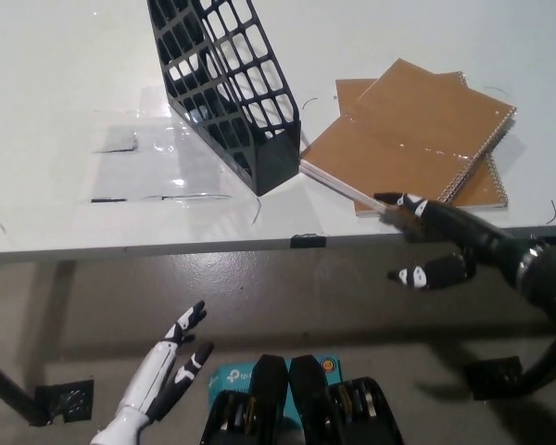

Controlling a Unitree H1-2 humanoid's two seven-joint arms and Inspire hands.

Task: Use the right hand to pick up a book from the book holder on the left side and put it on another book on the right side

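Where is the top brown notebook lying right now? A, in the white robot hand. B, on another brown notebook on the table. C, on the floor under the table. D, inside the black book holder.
B: the top brown notebook rests on another brown notebook on the white table, right of the black book holder.

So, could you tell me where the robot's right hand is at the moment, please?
In the head view the right hand is at the right, open at the table's front edge, just below the stacked brown notebooks.
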